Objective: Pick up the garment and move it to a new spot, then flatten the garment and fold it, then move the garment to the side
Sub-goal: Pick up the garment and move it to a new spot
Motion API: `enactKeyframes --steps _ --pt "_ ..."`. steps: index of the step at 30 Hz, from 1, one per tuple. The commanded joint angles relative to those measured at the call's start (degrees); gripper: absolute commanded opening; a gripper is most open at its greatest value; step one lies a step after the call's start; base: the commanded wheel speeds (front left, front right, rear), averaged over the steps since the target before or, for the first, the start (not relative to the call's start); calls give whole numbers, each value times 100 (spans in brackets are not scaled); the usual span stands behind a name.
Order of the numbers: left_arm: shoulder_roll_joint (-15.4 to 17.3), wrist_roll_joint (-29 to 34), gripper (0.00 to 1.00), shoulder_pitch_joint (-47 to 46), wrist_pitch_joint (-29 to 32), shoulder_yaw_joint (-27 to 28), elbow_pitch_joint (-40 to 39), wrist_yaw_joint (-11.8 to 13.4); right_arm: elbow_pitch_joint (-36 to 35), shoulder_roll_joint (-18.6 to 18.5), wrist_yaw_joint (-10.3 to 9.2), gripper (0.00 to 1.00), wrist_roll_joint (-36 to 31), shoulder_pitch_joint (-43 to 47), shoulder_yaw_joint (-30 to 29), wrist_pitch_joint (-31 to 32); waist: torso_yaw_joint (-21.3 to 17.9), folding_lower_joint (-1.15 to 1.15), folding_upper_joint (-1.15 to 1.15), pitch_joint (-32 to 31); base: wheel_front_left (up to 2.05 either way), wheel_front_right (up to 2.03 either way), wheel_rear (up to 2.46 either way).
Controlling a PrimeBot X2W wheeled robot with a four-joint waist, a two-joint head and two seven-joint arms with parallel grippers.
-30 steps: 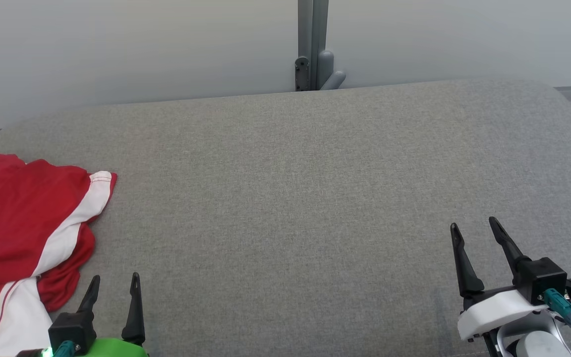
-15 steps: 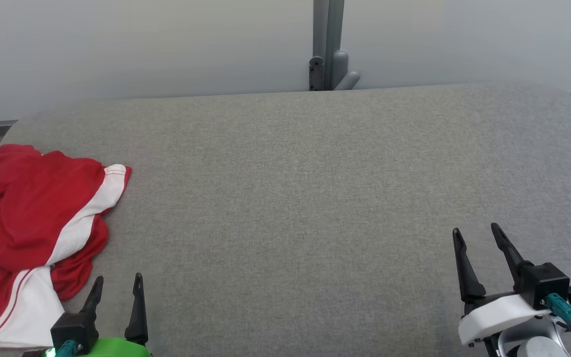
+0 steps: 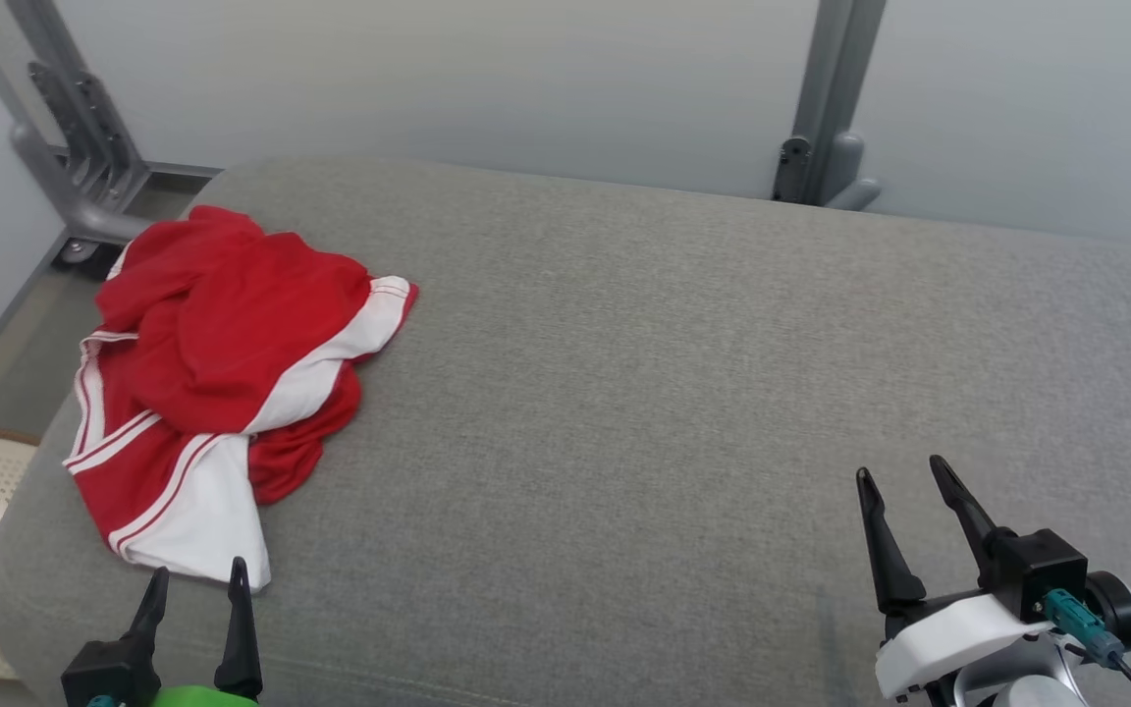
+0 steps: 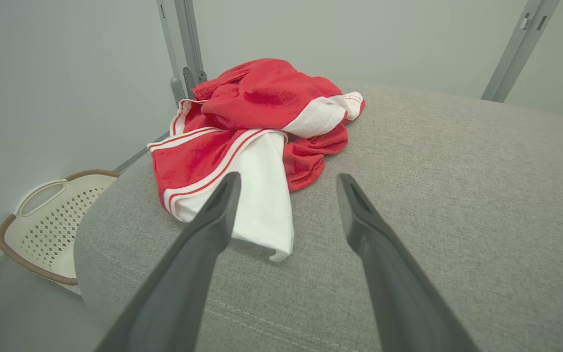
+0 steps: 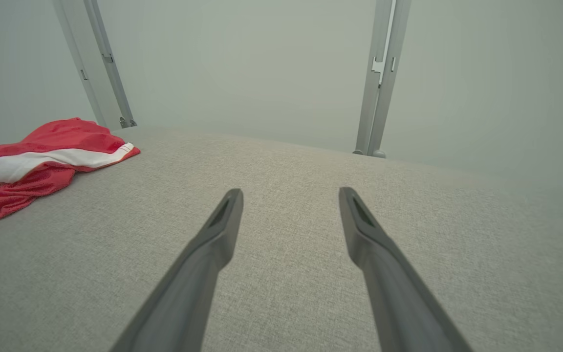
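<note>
While left tool (image 3: 198,566) and right tool (image 3: 899,465) gape empty, garment (image 3: 222,344), long axis near-to-far, white end nearer

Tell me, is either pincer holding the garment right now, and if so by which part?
Nothing is held. The left pincer stands open at the garment's white edge, not closed on it; the right pincer is open over the bare cushion.
</note>
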Motion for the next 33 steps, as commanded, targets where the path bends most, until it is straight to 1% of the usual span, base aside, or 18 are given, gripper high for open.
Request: enactKeyframes --steps 1,4,7,11,15,18,23,25,29,33 --pt "21 -44 100 95 -2 43 -25 19 20 10 -3 100 46 -30 21 -18 548 0 0 -92 0 0 0" --pt "2 -82 100 189 -2 138 -79 22 36 31 -3 100 51 -58 83 -18 656 0 0 -116 0 0 0" --pt "-13 -86 100 231 -2 199 -133 15 36 36 -3 100 51 -63 116 -18 664 0 0 -108 0 0 0" --pt "-50 -146 100 146 -2 197 -154 -7 29 -1 -3 100 82 -62 171 -18 557 0 0 -1 0 0 0" --pt "-62 -342 100 -362 95 10 -35 -39 4 -160 -3 100 60 -210 255 -18 405 0 0 390 0 0 0" --pt "28 -474 100 -937 526 -166 64 -59 -51 -317 -3 100 65 -360 278 -18 282 0 0 773 0 0 0" --pt "392 -538 100 -2136 1333 -328 222 -63 -188 -560 -3 100 62 -754 382 -18 27 0 0 1607 0 0 0" --pt "491 -635 100 -2616 1610 -359 323 -66 -219 -620 -3 100 72 -893 415 -18 -50 0 0 1889 0 0 0" --pt "683 -986 100 -3329 2195 -297 653 -67 -215 -643 -3 100 97 -1118 530 -18 -208 0 0 2326 0 0 0" --pt "804 -1423 100 -3787 2672 -133 1126 -69 -169 -580 -3 100 124 -1269 625 -18 -372 0 0 2527 0 0 0"
